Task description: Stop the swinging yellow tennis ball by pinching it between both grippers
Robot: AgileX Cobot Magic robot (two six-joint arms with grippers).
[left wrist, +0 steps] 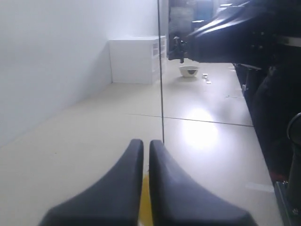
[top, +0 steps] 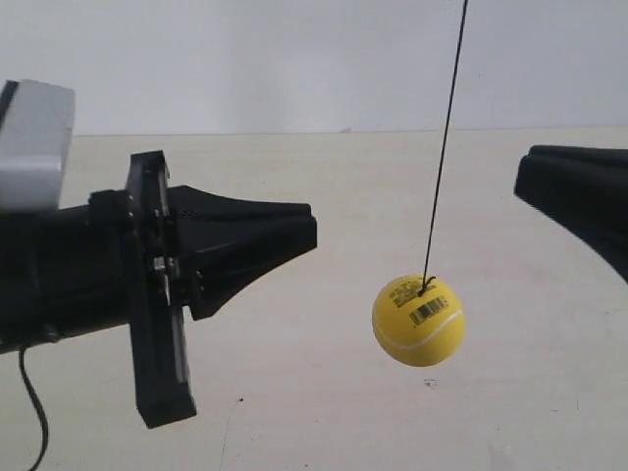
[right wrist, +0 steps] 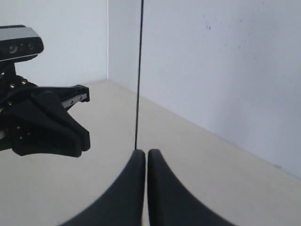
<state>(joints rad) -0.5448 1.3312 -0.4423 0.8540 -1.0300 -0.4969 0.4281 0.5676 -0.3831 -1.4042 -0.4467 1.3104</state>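
The yellow tennis ball [top: 418, 320] hangs on a thin black string [top: 444, 147] above the beige surface, barcode sticker facing the camera. It is between the two black grippers and lower than both, touching neither. The gripper at the exterior view's left [top: 306, 231] points at it from about a ball's width away. The gripper at the exterior view's right [top: 525, 182] stands farther off and higher. My left gripper [left wrist: 146, 142] is shut; a sliver of the yellow ball [left wrist: 145, 202] shows through the slit between its jaws. My right gripper [right wrist: 145, 153] is shut, with the string [right wrist: 139, 70] just beyond its tips and the ball hidden.
A white wall rises behind the surface. The left wrist view shows a white drawer cabinet [left wrist: 134, 61] and a white bowl [left wrist: 189, 70] far off, plus the opposite arm [left wrist: 235, 33]. A black cable [top: 34, 412] hangs under the arm at the exterior view's left.
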